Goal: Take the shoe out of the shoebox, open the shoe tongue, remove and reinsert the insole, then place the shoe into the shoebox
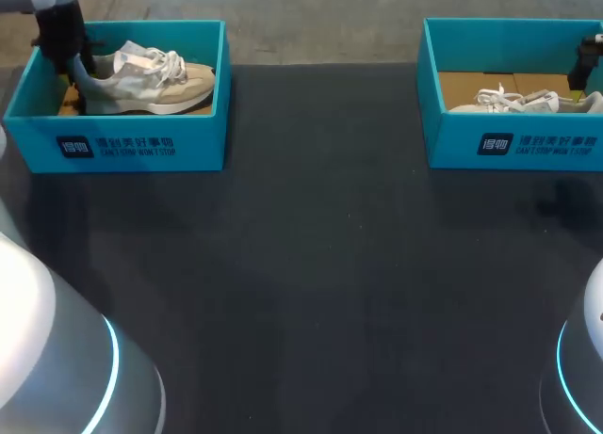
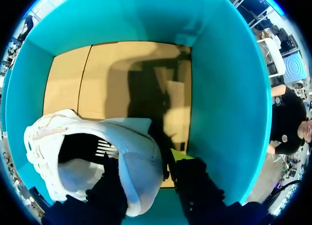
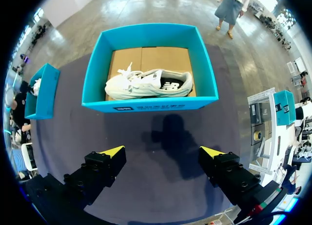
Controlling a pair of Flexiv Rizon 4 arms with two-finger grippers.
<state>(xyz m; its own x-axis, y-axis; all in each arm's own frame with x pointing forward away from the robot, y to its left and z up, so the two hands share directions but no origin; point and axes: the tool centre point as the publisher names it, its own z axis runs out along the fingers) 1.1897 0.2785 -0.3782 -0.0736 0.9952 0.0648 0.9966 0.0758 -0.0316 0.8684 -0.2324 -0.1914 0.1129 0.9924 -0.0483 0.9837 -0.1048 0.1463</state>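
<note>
A grey and white shoe (image 1: 146,81) lies in the left teal shoebox (image 1: 132,142), toe pointing right. My left gripper (image 1: 71,65) is down in that box at the heel. In the left wrist view the gripper (image 2: 142,157) straddles the shoe's (image 2: 78,137) heel collar, one finger inside the opening and the other outside with its yellow tip showing. Both fingers press the heel wall. My right gripper (image 3: 163,149) hangs high above the table in front of the right box, open and empty; in the head view it (image 1: 589,62) shows at the right edge.
A second teal shoebox (image 1: 513,142) at the back right holds another white shoe (image 1: 523,100), also seen as the shoe (image 3: 148,83) in its box (image 3: 146,105) from the right wrist. Dark table surface (image 1: 311,265) stretches between and in front of the boxes.
</note>
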